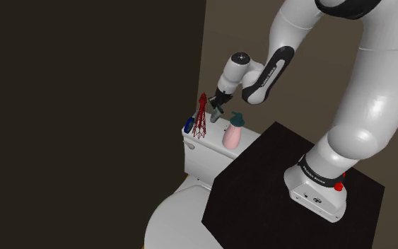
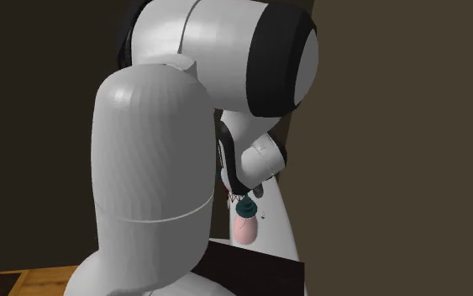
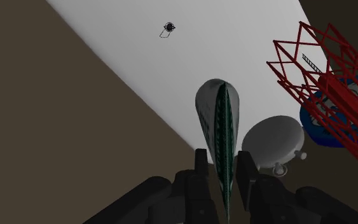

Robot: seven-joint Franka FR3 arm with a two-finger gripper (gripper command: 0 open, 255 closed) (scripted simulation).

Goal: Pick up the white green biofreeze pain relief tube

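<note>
Item: tube [image 3: 210, 108], white with a green seam, located over a toilet tank lid [image 1: 208, 147]. Reading the shoulder view from its left, we list: a blue thing [image 1: 189, 125] at the lid's far end; a red lattice tower [image 1: 200, 117] just beside it; the tube itself, carried in the gripper [image 3: 223, 162] near the tower; a pink bottle [image 1: 232, 136] with a teal cap on the tube's other side; last, the dark stand [image 1: 275, 163]. Claw state: narrow, the two black fingers clasping the tube's broad faces, one on each side of the seam, toward one end. We cannot tell whether the tube's far end is clear of the lid. Handling, in our judgement: light, soft-walled, smooth and probably a little slippery; it should dent under pressure instead of breaking, so a moderate squeeze suffices. Best hold: across the broad faces, nearer the middle if swing matters. Caution: the tower stands close, so a straight lift seems safest
</note>
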